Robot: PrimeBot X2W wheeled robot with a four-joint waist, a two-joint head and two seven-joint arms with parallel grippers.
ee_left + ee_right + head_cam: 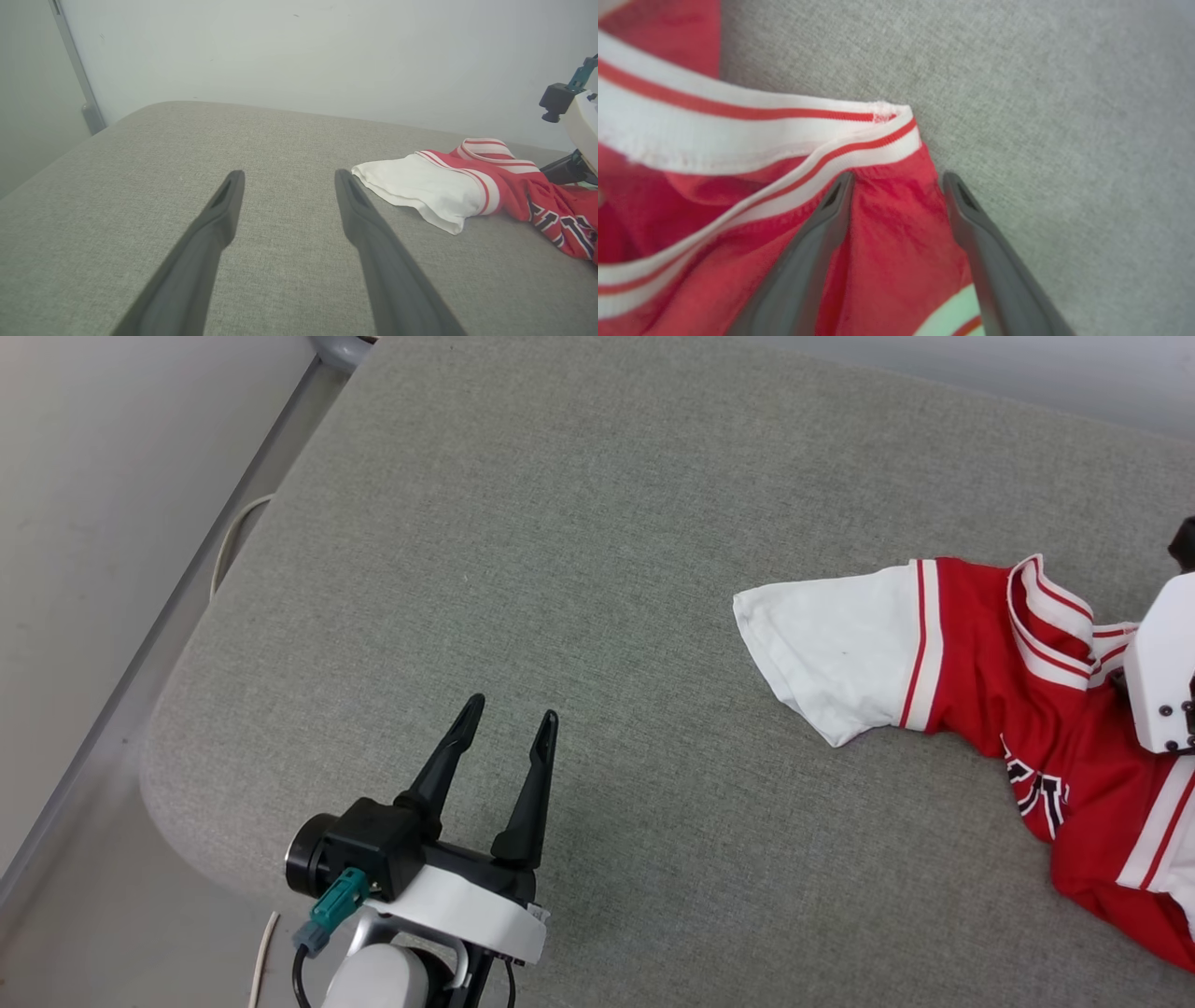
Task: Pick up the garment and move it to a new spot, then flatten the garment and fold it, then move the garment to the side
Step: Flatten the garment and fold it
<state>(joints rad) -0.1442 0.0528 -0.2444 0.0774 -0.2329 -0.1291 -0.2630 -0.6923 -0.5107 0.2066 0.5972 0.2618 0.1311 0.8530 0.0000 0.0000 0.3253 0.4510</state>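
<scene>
The left gripper is empty with fingers spread wide, well apart from the garment on its white-sleeve side. The right gripper, fingers equally spread, straddles the garment's red fabric beside its striped trim; contact unconfirmed.

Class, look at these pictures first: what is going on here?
A two-armed robot is working on a red and white garment lying crumpled on a grey padded surface. Its right gripper is down by the striped trim, jaws open astride a red fold, nothing gripped yet. The left gripper hovers open, apart from the cloth.
</scene>
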